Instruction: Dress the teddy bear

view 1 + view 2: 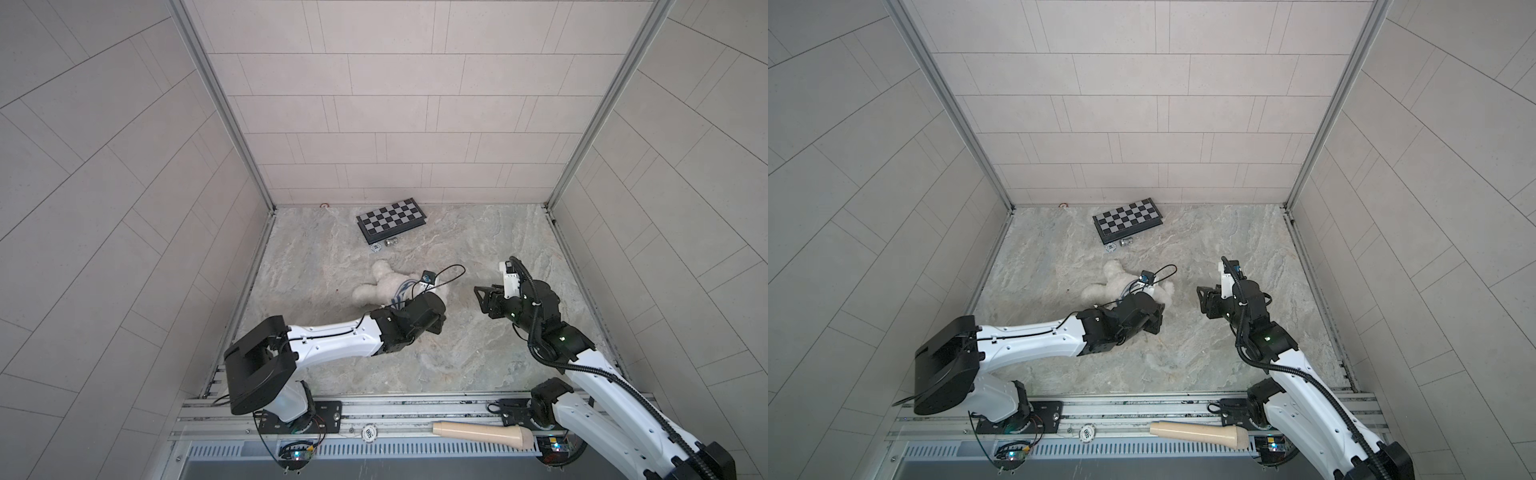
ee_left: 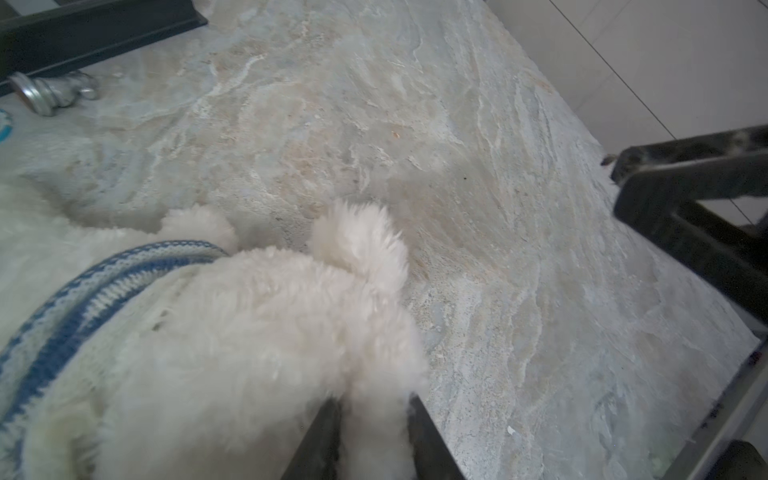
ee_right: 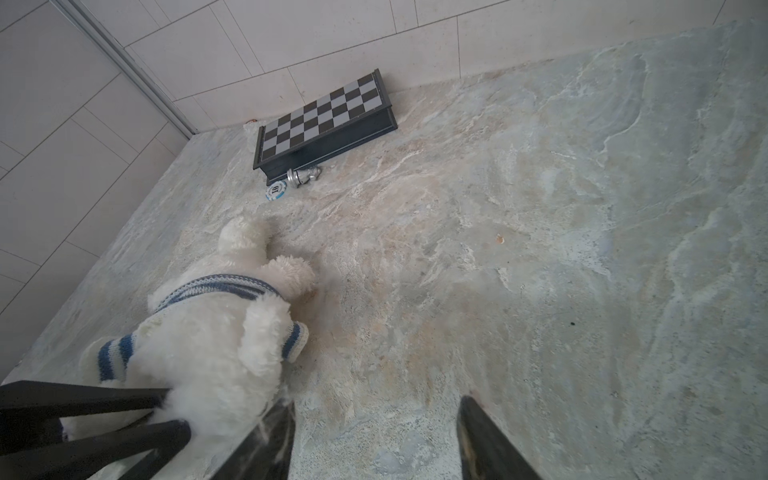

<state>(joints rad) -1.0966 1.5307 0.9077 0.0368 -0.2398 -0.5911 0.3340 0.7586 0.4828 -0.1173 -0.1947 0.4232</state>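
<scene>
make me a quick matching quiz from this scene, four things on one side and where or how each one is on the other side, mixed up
Column one
1. teddy bear
2. chessboard
3. poker chip
4. right tool

Column two
a. open, holding nothing
b. right by the back wall
c. lying on the table with a striped shirt on it
d. beside a silver chess piece

Pairs: 1-c, 2-b, 3-d, 4-a
</scene>
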